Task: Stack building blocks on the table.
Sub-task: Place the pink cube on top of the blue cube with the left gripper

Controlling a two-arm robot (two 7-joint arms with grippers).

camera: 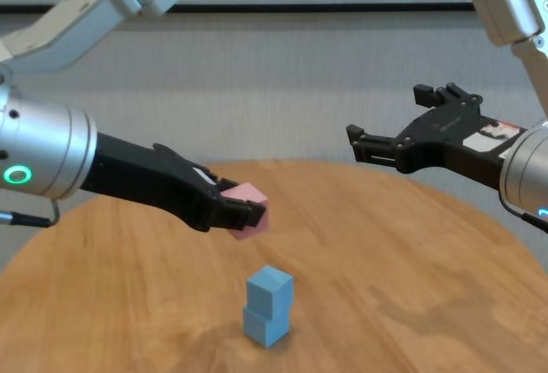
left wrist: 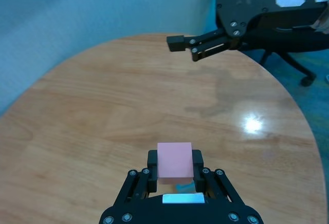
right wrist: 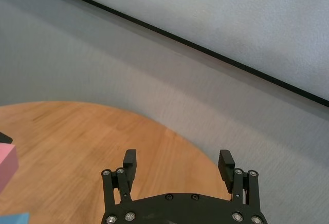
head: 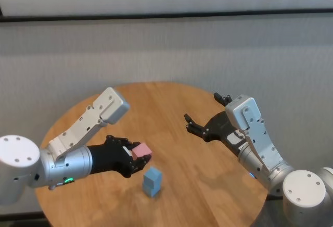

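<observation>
Left gripper (camera: pixel 248 212) jaws clenched on pink block (camera: pixel 249 209), held above-left of the two-blue stack (camera: pixel 267 306) on desk (head: pixel 208 185). Block looks light, rigid, matte; flat side-face grip suits. Right gripper (camera: pixel 402 125) jaws released, well right of stack.

Two light blue cubes (camera: pixel 268 306) stood stacked near the round wooden table's (head: pixel 208 185) middle; the pale pink cube (camera: pixel 249 210) hung raised at their eleven o'clock.
</observation>
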